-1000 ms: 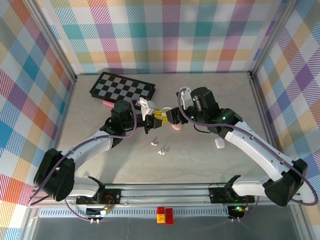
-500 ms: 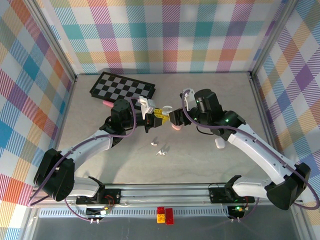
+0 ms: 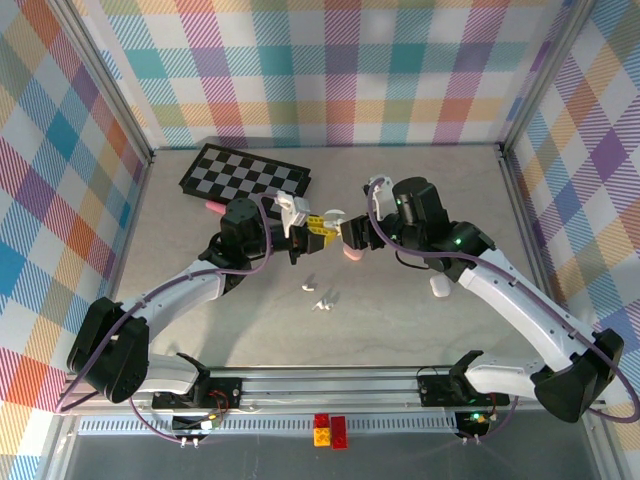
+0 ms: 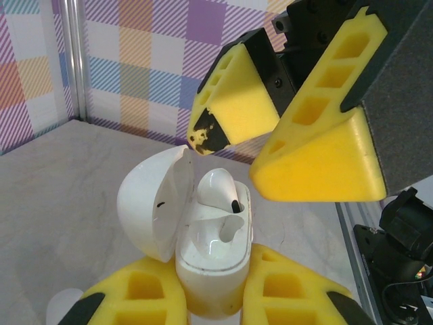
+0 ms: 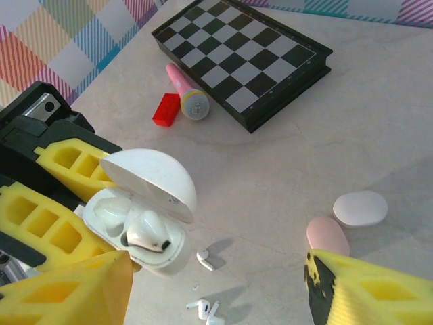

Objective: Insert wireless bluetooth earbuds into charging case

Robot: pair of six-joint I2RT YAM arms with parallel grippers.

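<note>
White loose buds [image 3: 321, 303] lie nearest on the table [image 3: 420, 335], not yet stowed. Behind them the left gripper [image 3: 298, 240], its arm stretched inward and held high, pinches the open case [image 4: 213, 271], and one bud [image 4: 220, 193] sits inside. The right gripper [image 3: 350, 232], fingers spread and empty, has drawn back a little. I judge this bud delivered, perhaps not fully seated.

Pastel plaid walls [image 3: 340, 70] enclose a pale, perhaps stone-look tabletop [image 3: 400, 330]; aluminium posts [image 3: 110, 78] stand at the corners.
</note>
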